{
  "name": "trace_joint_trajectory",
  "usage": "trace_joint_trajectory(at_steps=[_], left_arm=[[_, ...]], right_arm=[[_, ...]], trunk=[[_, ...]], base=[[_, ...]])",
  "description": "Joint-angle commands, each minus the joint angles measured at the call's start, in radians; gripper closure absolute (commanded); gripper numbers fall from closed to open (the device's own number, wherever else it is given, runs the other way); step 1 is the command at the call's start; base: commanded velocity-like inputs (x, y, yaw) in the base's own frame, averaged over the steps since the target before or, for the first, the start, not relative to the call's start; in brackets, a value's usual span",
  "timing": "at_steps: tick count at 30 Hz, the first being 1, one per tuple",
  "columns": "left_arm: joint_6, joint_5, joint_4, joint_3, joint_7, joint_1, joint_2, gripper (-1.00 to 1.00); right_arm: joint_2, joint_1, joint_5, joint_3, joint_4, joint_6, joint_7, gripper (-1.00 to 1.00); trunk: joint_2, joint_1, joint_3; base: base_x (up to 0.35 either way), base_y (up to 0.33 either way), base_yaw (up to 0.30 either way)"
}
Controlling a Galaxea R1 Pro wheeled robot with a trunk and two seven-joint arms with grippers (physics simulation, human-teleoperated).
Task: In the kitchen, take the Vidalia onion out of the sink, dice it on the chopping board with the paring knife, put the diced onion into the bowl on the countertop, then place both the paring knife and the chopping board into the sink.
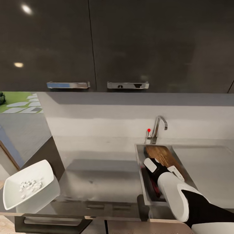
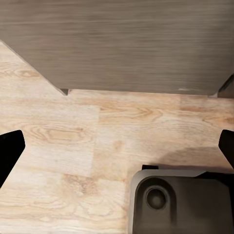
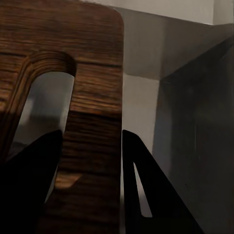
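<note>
The dark brown chopping board (image 1: pixel 162 154) leans tilted inside the grey sink (image 1: pixel 140 169), below the chrome tap (image 1: pixel 159 125). My right gripper (image 1: pixel 154 165) reaches down into the basin. In the right wrist view it (image 3: pixel 91 134) is shut on the chopping board (image 3: pixel 92 63), gripping the strip between the handle slot and the board's edge. A reddish-brown piece (image 1: pixel 156 190) beside my forearm looks like the paring knife's handle. The white bowl (image 1: pixel 40 171) holds diced onion (image 1: pixel 31 186) at the countertop's (image 1: pixel 97 169) left end. My left gripper (image 2: pixel 119 146) hangs open over wooden floor.
Dark upper cabinets (image 1: pixel 97 42) with two metal handles hang over the worktop. The sink's drainboard (image 1: pixel 208 165) lies to the right of the basin. In the left wrist view the robot's dark base (image 2: pixel 180 200) sits on light wood flooring before a dark cabinet front (image 2: pixel 117 44).
</note>
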Motion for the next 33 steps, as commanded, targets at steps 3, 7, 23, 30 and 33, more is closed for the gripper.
trace_joint_trajectory(at_steps=[3,7,23,30,33], left_arm=[[-0.001,0.005,0.000,-0.008,0.009,0.000,0.002,-1.00],[-0.001,0.005,0.002,-0.008,0.009,0.000,0.002,-1.00],[0.000,0.005,0.003,-0.008,0.009,0.000,0.001,-1.00],[0.000,0.005,0.003,-0.008,0.009,0.000,0.001,-1.00],[0.000,0.005,0.003,-0.008,0.009,0.000,0.001,-1.00]], right_arm=[[0.000,0.002,-0.010,0.008,0.000,-0.006,0.001,1.00],[0.001,0.002,-0.010,0.008,0.019,-0.007,0.005,1.00],[-0.014,0.004,-0.011,0.008,0.106,-0.033,0.007,1.00],[-0.017,0.004,-0.012,0.008,0.106,-0.034,0.007,1.00],[-0.017,0.004,-0.013,0.008,0.106,-0.034,0.007,1.00]], trunk=[[-0.002,0.001,-0.007],[-0.002,0.001,-0.013],[-0.002,0.001,-0.039],[-0.002,0.001,-0.050],[-0.002,0.001,-0.053]], base=[[0.002,-0.001,0.022],[-0.015,0.000,0.057],[-0.002,-0.001,0.060],[0.000,-0.122,0.005],[0.000,-0.019,0.000]])
